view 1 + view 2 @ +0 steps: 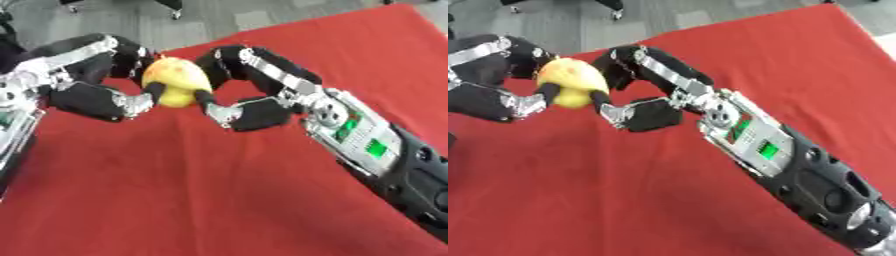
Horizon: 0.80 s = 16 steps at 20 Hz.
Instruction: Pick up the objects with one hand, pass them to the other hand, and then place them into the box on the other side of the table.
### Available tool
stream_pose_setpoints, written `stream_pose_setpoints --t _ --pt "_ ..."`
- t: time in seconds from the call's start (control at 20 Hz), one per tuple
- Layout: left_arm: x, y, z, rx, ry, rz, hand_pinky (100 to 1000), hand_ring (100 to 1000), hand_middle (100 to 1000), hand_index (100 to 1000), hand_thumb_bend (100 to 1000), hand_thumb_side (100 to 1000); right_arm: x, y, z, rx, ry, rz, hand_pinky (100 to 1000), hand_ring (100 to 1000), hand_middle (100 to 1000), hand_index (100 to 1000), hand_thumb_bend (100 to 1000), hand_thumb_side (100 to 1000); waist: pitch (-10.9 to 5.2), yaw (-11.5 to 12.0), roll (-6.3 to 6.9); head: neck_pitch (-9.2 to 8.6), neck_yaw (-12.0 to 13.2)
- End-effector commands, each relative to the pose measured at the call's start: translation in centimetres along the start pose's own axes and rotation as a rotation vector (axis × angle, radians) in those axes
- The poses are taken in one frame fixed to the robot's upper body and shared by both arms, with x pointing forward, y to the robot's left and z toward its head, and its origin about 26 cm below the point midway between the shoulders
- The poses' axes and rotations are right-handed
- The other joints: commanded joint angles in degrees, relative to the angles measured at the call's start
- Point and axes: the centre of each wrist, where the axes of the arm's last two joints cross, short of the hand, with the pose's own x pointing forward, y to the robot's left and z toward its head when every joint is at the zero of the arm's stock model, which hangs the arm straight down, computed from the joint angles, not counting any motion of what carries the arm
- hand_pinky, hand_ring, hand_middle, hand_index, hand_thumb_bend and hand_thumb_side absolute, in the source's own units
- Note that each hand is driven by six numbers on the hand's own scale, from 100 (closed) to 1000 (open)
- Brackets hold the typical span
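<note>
A yellow fruit (177,80) with an orange blush on top is held above the red table (219,195), between my two hands. My left hand (92,97) comes in from the left, with its fingers curled over the fruit's upper left and its thumb under it. My right hand (262,107) reaches in from the right. Its fingers (636,62) arch over the fruit's right side and its thumb (614,112) touches the lower right. Both hands are closed around the fruit at once. No box shows in either view.
The red cloth covers the table from the far edge down to the front edge. Grey floor (201,20) lies beyond the table's far edge, with chair legs (171,7) at the top. A pale strip (887,45) shows at the right edge.
</note>
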Motion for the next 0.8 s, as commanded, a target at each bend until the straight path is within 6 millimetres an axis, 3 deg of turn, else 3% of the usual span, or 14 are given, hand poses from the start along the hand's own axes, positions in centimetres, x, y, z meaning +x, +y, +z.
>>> stream_pose_setpoints --t 0.05,0.3,0.45,0.5,0.55,0.8 --pt "0.3 1.9 1.8 0.046 -0.017 -0.020 703 599 485 572 100 173 0.4 -0.8 0.3 0.006 -0.005 0.051 708 684 540 737 100 199 -0.04 -0.05 -0.04 -0.98 0.17" --pt "-0.4 2.0 2.3 0.048 -0.034 0.033 704 603 495 586 100 148 0.3 -0.7 0.4 0.014 -0.004 0.057 714 716 577 772 100 235 0.06 -0.15 -0.17 -1.22 0.43" --pt "-0.6 2.1 2.5 0.048 -0.036 0.056 704 602 496 588 100 148 0.1 -0.6 0.4 0.036 -0.001 0.069 736 770 660 839 100 366 0.12 -0.17 -0.23 -1.34 0.61" --pt "-0.7 2.1 2.6 0.050 -0.036 0.061 704 602 496 588 100 148 0.1 -0.5 0.5 0.044 -0.001 0.076 736 770 660 839 100 366 0.13 -0.19 -0.24 -1.35 0.65" --pt "-0.7 2.1 2.7 0.056 -0.036 0.067 702 597 490 582 100 131 0.1 -0.6 0.5 0.049 0.000 0.084 748 801 722 884 130 513 0.14 -0.18 -0.25 -1.36 0.68" --pt "-0.7 2.2 3.0 0.075 -0.040 0.079 702 600 498 589 100 100 -0.2 -0.7 0.5 0.045 0.010 0.136 756 825 764 920 166 712 0.17 -0.13 -0.31 -1.37 0.83"
